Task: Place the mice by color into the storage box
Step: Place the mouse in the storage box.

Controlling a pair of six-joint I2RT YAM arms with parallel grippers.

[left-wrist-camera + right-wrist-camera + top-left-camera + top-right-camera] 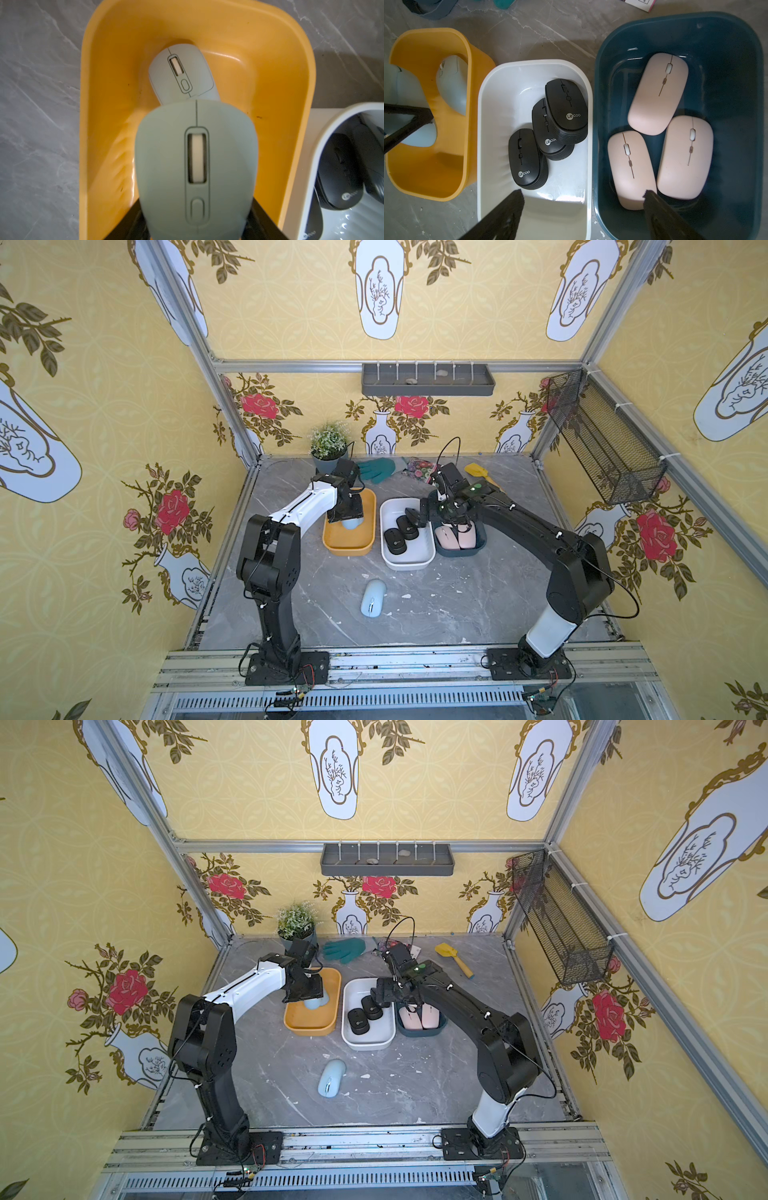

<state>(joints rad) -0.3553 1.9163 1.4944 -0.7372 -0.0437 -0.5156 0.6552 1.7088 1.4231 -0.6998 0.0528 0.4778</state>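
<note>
Seven mice [527, 158] were boxed | left gripper [197, 199] held eighth mouse [195, 128] over yellow box [93, 104] | right gripper [583, 193] gaped empty | ninth mouse [372, 598] lay lower centre

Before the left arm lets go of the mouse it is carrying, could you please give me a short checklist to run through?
1. Left gripper shut on the held blue mouse: ok.
2. Held blue mouse over the yellow box: ok.
3. Gap between it and the resting blue mouse underneath: cannot tell.
4. Right gripper open, empty, away from the yellow box: ok.
5. Three black mice in the white box, three pink mice in the dark blue box: ok.
6. Every mouse boxed: not ok, the last blue mouse lies on the table.
</note>
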